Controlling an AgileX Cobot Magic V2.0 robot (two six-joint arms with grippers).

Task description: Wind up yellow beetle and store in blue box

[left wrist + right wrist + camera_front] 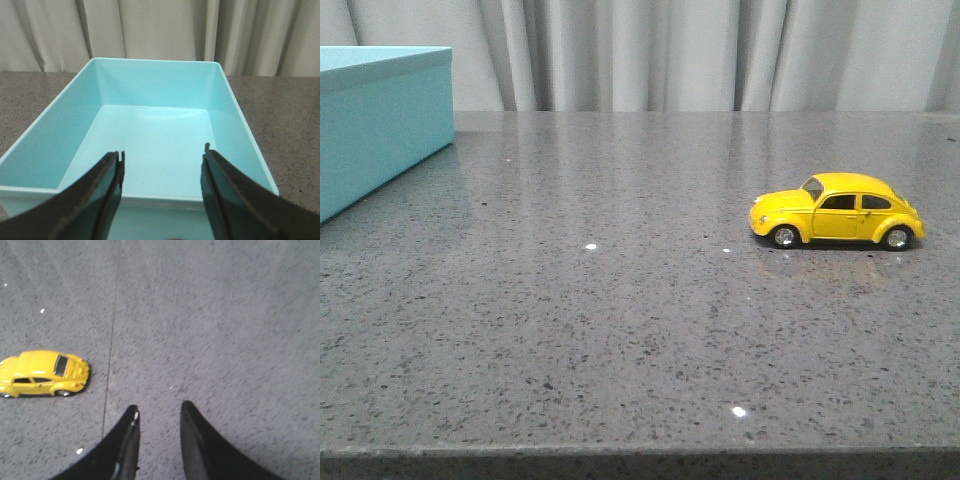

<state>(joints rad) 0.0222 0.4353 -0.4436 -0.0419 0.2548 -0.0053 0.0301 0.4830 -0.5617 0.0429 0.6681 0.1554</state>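
Note:
The yellow beetle (837, 211) stands on its wheels on the grey table at the right, nose pointing left. It also shows in the right wrist view (44, 373), off to one side of my right gripper (159, 410), which is open, empty and above bare table. The blue box (380, 122) sits at the far left, partly cut off by the frame. In the left wrist view the blue box (150, 100) has no lid on it and is empty. My left gripper (164, 154) is open and empty over the box's near wall. Neither gripper shows in the front view.
The grey speckled table (620, 300) runs to a front edge at the bottom of the front view. A thin seam (112, 330) crosses the table near the car. Light curtains (670, 50) hang behind the table.

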